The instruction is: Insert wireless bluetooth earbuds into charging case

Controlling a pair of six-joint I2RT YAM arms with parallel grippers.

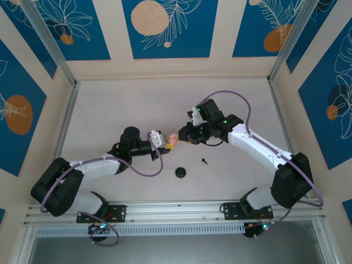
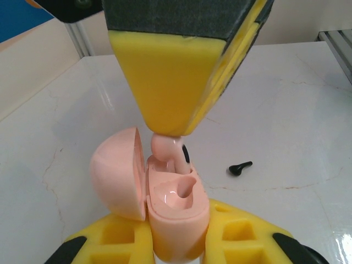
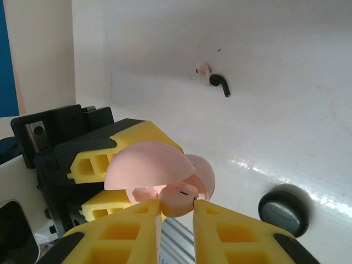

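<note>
My left gripper [image 1: 164, 140] is shut on the base of the pale pink charging case [image 2: 179, 212], and the case's lid [image 2: 115, 170] hangs open to the left. One socket [image 2: 184, 190] of the case is empty. My right gripper [image 3: 177, 212] is shut on a pink earbud [image 3: 179, 201] with a small black patch. It holds the earbud at the case's far socket, beside the open lid [image 3: 146, 165]. The right fingers [image 2: 170, 82] come down onto the case from above. A second small earbud [image 2: 240, 168] lies on the table to the right and looks black from here.
A round black disc [image 1: 181, 172] lies on the white table in front of the grippers, close to the loose earbud [image 1: 204, 161]. Aluminium rails [image 1: 165, 212] border the near edge. Patterned walls enclose the back and sides.
</note>
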